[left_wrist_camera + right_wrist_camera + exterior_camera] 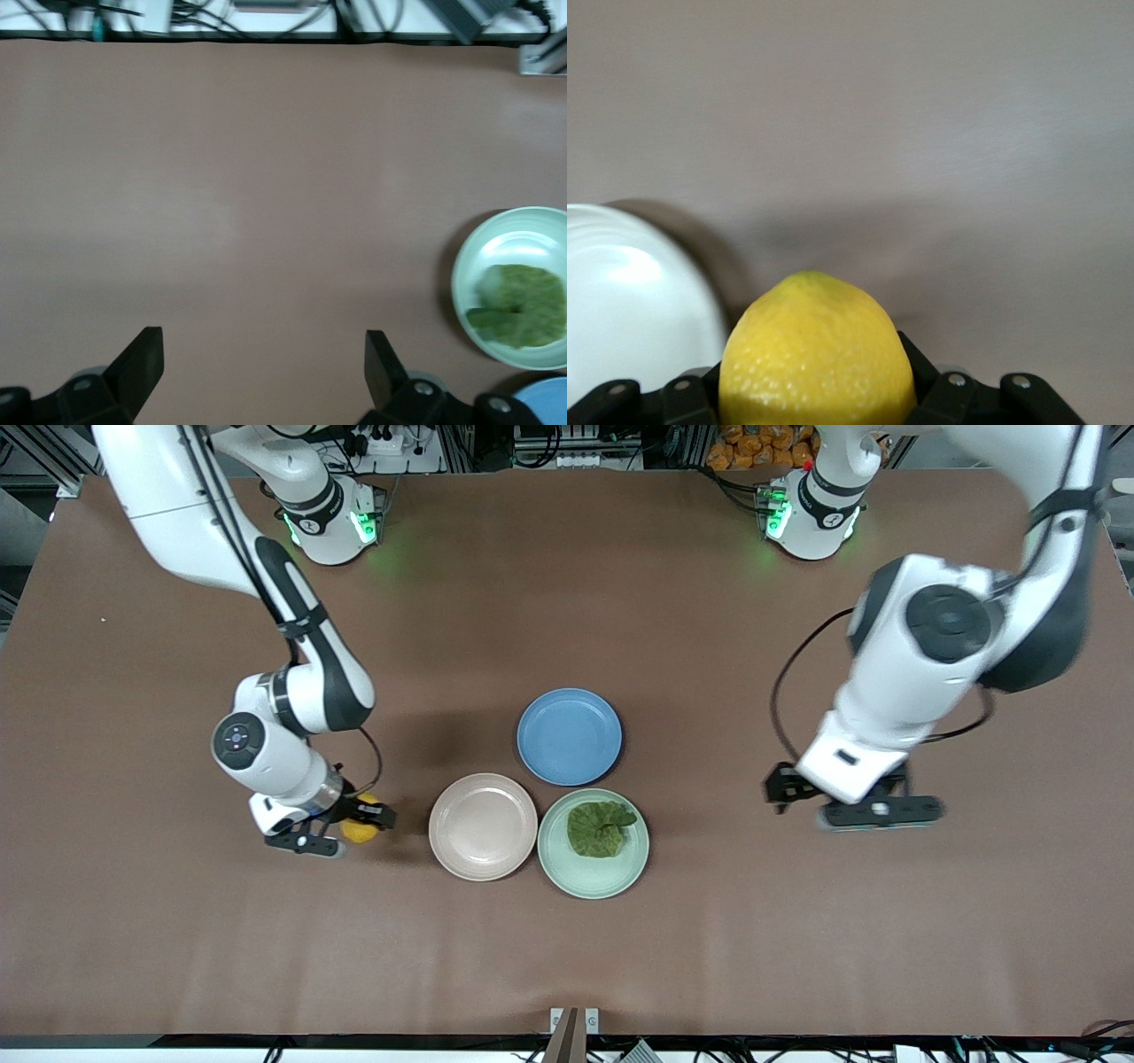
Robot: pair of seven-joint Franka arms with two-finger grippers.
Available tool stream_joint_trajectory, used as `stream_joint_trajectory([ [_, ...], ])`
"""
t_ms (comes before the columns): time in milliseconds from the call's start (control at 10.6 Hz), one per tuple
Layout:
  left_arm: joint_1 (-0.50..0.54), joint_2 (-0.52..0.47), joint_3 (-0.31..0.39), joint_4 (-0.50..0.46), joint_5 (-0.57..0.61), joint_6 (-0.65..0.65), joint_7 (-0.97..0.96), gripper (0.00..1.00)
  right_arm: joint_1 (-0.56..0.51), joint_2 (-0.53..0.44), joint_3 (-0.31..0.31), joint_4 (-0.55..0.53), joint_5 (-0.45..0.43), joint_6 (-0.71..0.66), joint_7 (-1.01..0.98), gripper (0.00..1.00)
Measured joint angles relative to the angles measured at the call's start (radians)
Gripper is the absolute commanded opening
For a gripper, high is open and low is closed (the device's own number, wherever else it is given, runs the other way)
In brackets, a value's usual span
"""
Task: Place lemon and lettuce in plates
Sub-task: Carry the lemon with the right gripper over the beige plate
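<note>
Front view: the table (567, 948) fills the frame, with three plates clustered at centre. The blue plate (569, 736) sits uppermost and is bare; it is not part of the task. Below it, the pink plate (483, 826) is seen empty, and the green plate (593, 842) beside it, lower centre, already carries the lettuce (600, 829), laid flat inside the rim. Half of the task can therefore be judged done.

The lemon (361, 825) is found at lower left of the frame, just beside the pink plate, pinched between the fingers of the right gripper (341, 828); in the right wrist view the lemon (817, 354) is shown clamped on both sides, with a plate edge close by. It is lifted off the cloth. What is left is judged to be its carrying over the pink plate and its release there.

The left gripper (855, 802) moves at centre right, over bare table, with its fingers (142, 359) spread wide and nothing between them.
</note>
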Motion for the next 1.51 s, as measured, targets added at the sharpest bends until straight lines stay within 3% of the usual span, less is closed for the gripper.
stream_joint_trajectory([
  [282, 0.091, -0.060, -0.001, -0.002, -0.061, -0.079, 0.094, 1.00, 0.088, 0.003, 0.000, 0.052, 0.048, -0.018, 0.104, 0.36],
  [659, 0.112, -0.119, -0.002, -0.004, -0.064, -0.160, 0.097, 1.00, 0.189, 0.088, -0.001, 0.150, 0.048, -0.018, 0.245, 0.37],
  [1035, 0.128, -0.164, -0.002, -0.016, -0.065, -0.235, 0.097, 1.00, 0.213, 0.203, -0.002, 0.223, 0.048, 0.011, 0.267, 0.40],
  [1506, 0.141, -0.167, -0.002, -0.019, -0.065, -0.256, 0.131, 1.00, 0.233, 0.226, -0.002, 0.230, 0.048, 0.038, 0.267, 0.48],
])
